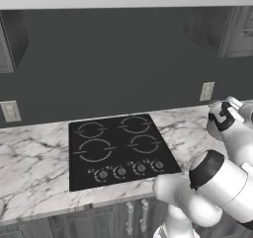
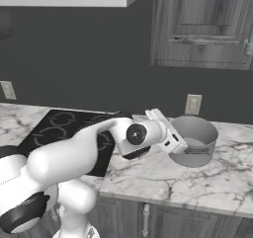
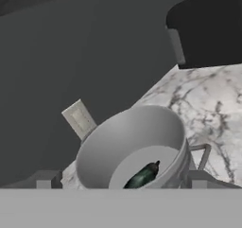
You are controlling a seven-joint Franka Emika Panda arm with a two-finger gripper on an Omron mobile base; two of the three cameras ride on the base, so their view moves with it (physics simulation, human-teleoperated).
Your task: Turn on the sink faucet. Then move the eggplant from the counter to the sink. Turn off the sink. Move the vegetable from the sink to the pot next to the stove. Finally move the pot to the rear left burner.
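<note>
The round grey metal pot [image 3: 130, 146] stands on the veined marble counter [image 2: 197, 182], holding the dark, glossy, elongated eggplant [image 3: 142, 176]. The gripper [image 3: 120, 187] is spread fully apart beside the pot rim, gripping nothing.

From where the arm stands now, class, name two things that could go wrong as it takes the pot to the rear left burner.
1. The gripper is open beside the pot; closing on the thin rim or small handle may slip.
2. The eggplant lies loose inside; a tilted lift could roll it.
3. The rear left burner lies across the cooktop, so a low carry might drag.
</note>
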